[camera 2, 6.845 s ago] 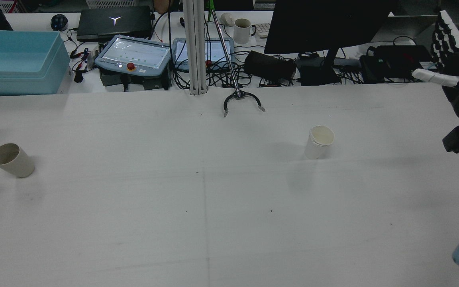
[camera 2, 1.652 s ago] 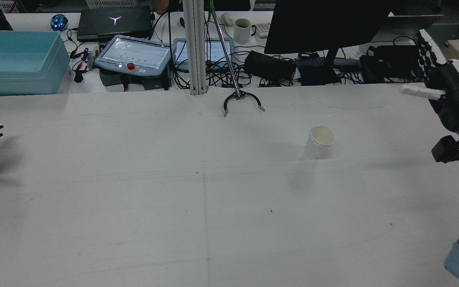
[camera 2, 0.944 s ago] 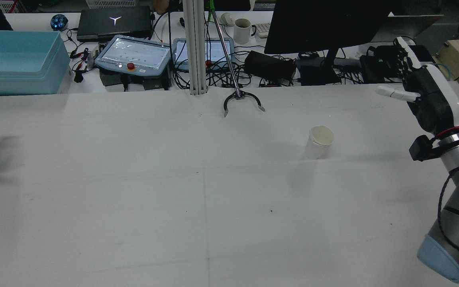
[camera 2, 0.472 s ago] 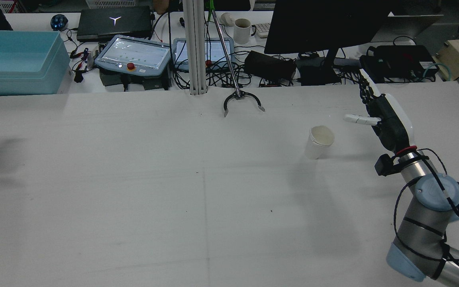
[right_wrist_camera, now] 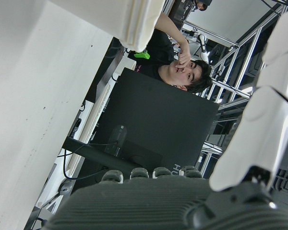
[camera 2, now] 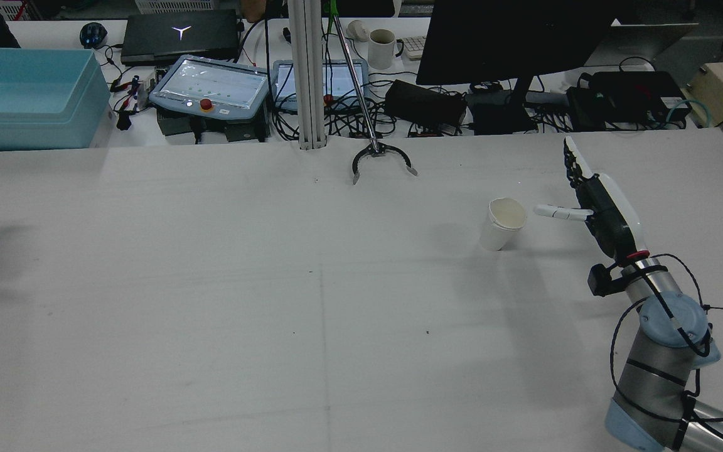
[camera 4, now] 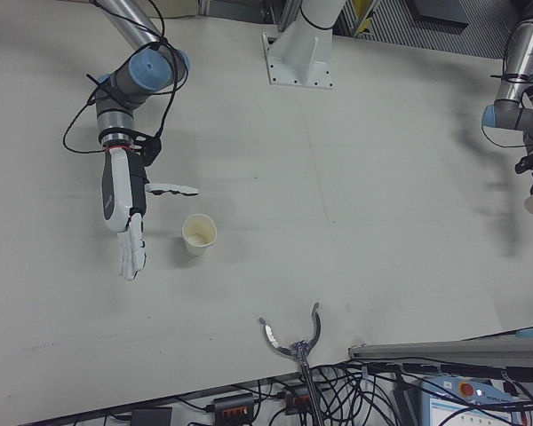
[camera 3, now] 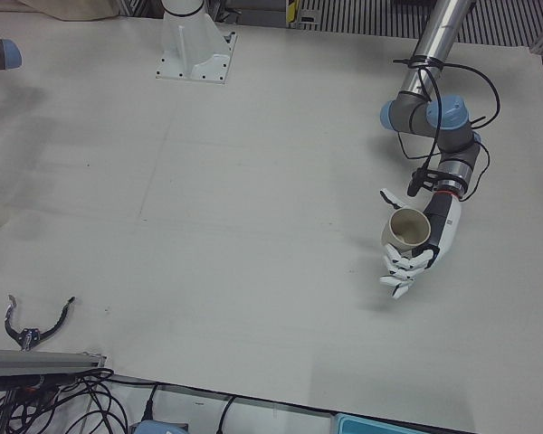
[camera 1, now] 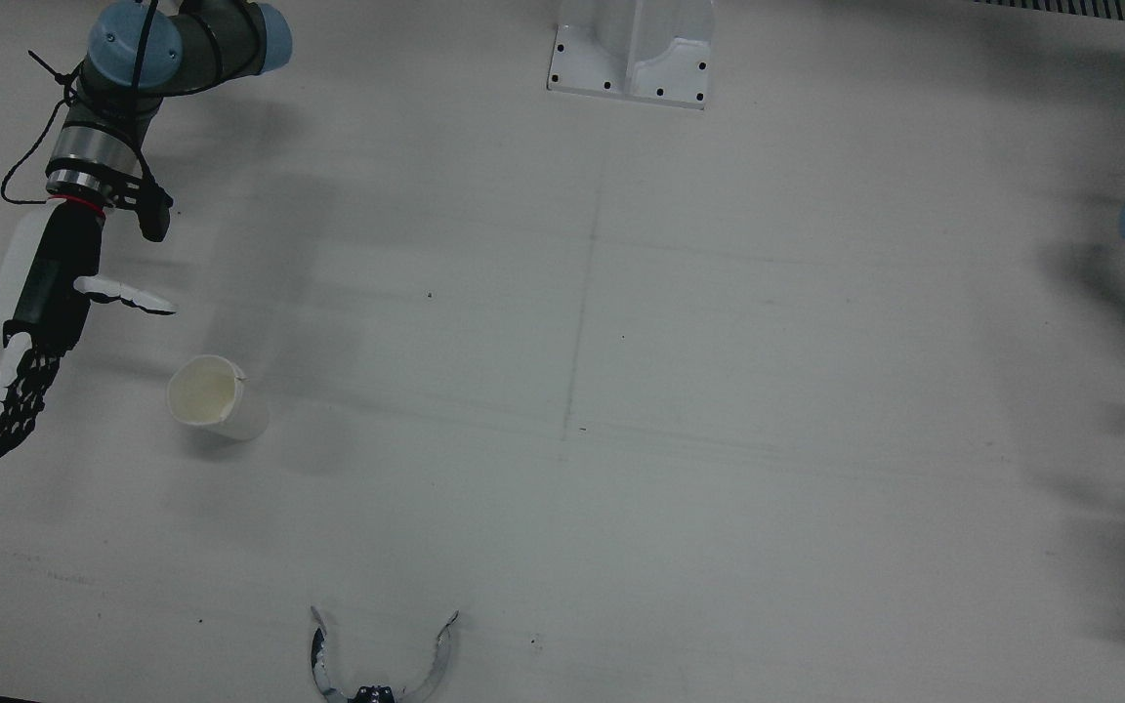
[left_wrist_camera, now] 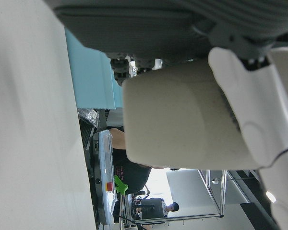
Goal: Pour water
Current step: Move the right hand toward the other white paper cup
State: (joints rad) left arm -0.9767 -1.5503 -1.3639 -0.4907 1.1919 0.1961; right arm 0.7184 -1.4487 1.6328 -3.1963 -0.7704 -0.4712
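White paper cup [camera 1: 208,398] stands upright on the table [camera 1: 719,391], mouth upward, long axis vertical, just beside the right hand [camera 1: 35,322] and not touching it; that hand is spread wide, holding nothing; beige cup [camera 3: 407,229] is clasped in the left hand [camera 3: 421,249], lifted clear, mouth facing up.

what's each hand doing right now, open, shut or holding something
Left hand: shut on the beige cup, held above the table.
Right hand: open, holding nothing, fingers spread beside the white paper cup, not touching it.
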